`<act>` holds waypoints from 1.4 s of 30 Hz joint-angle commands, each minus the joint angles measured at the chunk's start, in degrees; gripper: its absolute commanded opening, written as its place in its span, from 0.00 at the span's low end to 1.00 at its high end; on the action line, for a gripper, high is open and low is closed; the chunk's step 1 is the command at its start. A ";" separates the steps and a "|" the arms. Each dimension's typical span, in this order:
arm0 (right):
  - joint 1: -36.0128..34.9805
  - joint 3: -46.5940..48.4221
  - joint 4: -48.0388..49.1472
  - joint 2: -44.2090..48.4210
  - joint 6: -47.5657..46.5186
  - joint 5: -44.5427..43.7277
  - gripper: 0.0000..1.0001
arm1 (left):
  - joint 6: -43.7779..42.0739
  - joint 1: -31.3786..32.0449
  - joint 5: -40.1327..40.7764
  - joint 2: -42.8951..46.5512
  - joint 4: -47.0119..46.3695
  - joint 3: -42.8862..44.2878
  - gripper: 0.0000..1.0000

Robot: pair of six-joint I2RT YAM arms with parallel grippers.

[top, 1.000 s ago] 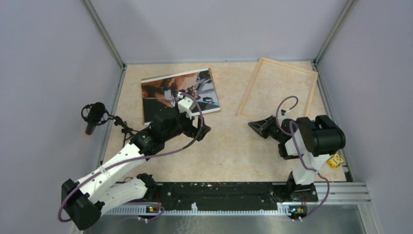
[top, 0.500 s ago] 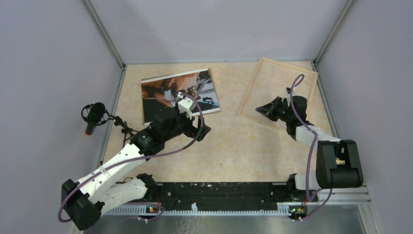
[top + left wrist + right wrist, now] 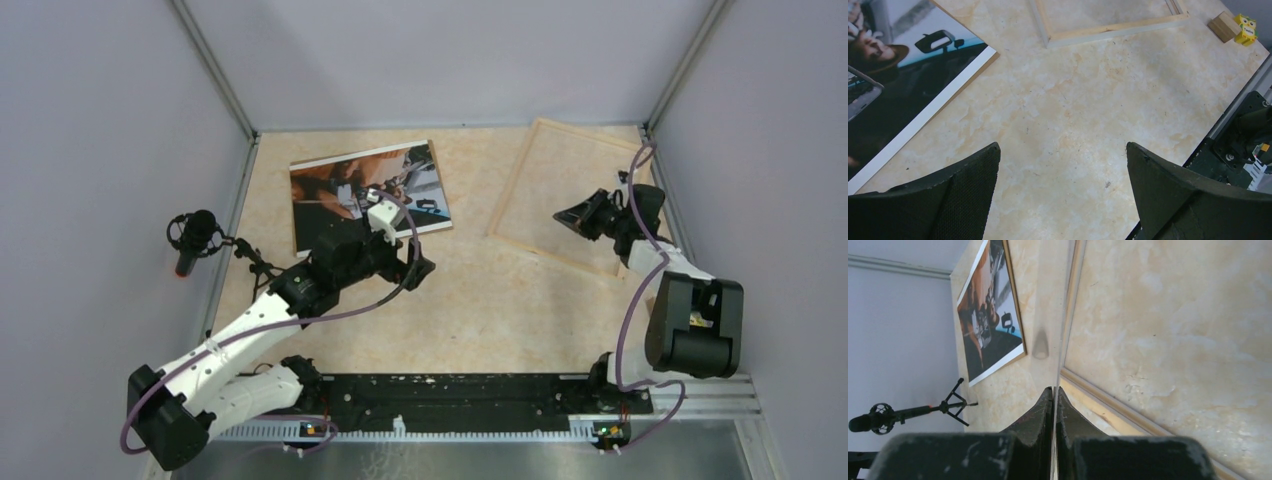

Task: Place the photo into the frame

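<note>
The photo (image 3: 350,185) lies face up at the back left of the table, and shows too in the left wrist view (image 3: 893,75) and the right wrist view (image 3: 988,315). The frame (image 3: 510,180) of pale wooden strips lies flat at the back right, with table showing through it (image 3: 1108,31) (image 3: 1108,407). My left gripper (image 3: 420,268) hovers open just in front of the photo's near right corner, with nothing between its fingers (image 3: 1062,145). My right gripper (image 3: 560,215) is over the inside of the frame, pointing left. Its jaws are pressed shut (image 3: 1054,389) on the edge of a clear sheet.
A brown board edge (image 3: 985,60) peeks out under the photo. A small wooden block (image 3: 1225,25) and a yellow owl figure (image 3: 1247,29) sit near the right arm's base. A microphone on a stand (image 3: 195,235) is at the left wall. A black rail (image 3: 450,390) runs along the near edge.
The right arm swung from the frame's near edge back and to the right, over the frame's inside, and its slightly parted jaws closed. The left arm, photo and frame stayed put.
</note>
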State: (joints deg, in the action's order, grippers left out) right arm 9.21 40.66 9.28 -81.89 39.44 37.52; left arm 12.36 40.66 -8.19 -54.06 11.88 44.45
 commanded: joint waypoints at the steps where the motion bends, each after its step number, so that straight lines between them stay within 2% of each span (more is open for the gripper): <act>1: 4.73 2.96 1.24 -1.88 -2.84 5.12 0.00 | 0.56 0.29 -0.43 -2.17 -3.35 1.18 0.98; 9: 9.72 5.14 0.64 -4.66 -5.72 9.93 0.00 | 2.23 0.33 -0.77 -8.04 -0.12 8.96 0.98; 20: 13.73 6.41 3.37 -7.96 -5.43 11.78 0.00 | 2.71 0.31 -2.63 -15.20 -3.87 14.89 0.98; 28: 16.05 5.95 3.53 -8.10 -6.28 13.28 0.00 | -0.87 0.36 1.42 -15.25 -5.34 11.40 0.98; 42: 19.96 6.53 2.40 -9.02 -7.70 15.97 0.00 | -0.71 2.56 0.61 -15.08 -7.22 8.13 0.98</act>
State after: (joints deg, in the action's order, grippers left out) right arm 28.51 44.07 8.97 -89.78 34.39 51.11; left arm 12.23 42.85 -7.86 -70.04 7.84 53.04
